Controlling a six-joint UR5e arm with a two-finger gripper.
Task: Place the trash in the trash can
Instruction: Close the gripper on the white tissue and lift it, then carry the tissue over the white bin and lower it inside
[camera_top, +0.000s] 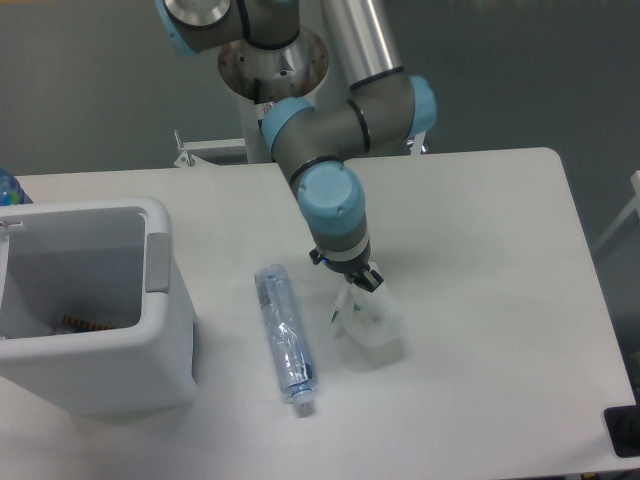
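Observation:
A crushed clear bluish bottle (286, 336) lies lengthwise on the white table, cap toward the front edge. To its right, a crumpled white translucent wrapper (369, 335) hangs from my gripper (357, 287). The gripper points down with its fingers pinched together on the wrapper's top. The white trash can (160, 345) stands at the left with its top open, a grey panel (157, 262) on its right rim. The bottle lies between the can and the gripper.
Something small and brownish (80, 323) lies inside the can. Part of a blue bottle (8, 188) shows at the far left edge. A black object (622, 430) sits at the table's front right corner. The arm's base (272, 60) stands behind the table.

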